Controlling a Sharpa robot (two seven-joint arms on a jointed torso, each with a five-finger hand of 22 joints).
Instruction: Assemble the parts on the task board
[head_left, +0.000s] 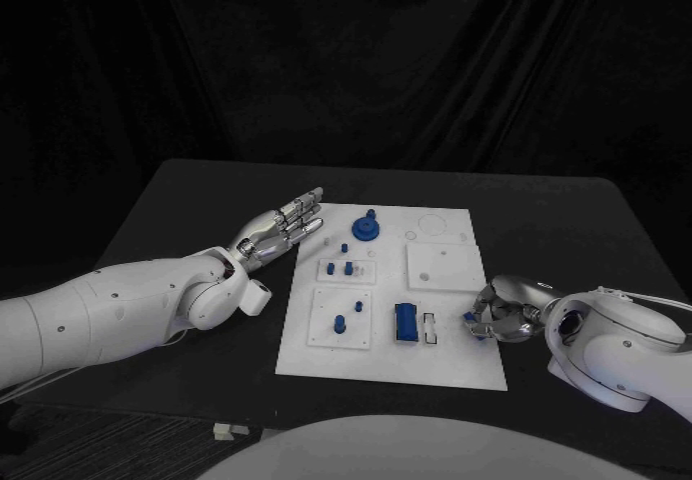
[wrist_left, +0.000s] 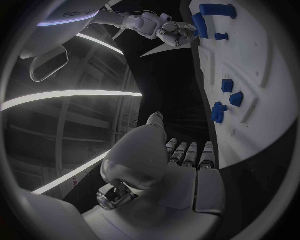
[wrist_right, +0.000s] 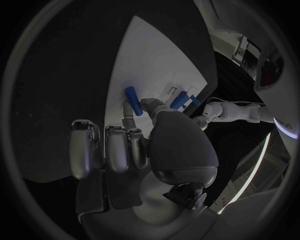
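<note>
The white task board (head_left: 447, 360) lies in the middle of the black table (head_left: 173, 220). The right hand (head_left: 500, 310) hovers at the board's right edge and pinches a small blue cylindrical part (wrist_right: 131, 94) between thumb and a finger, its other fingers curled in. The left hand (head_left: 281, 228) hovers flat at the board's far left corner, fingers straight and holding nothing. A blue gear (head_left: 366, 229), several small blue pegs (head_left: 343, 268) and a blue block (head_left: 407, 322) sit on the board.

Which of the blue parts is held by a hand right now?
The small blue peg at the board's right edge, pinched by the right hand; the other blue parts lie untouched on the task board.
</note>
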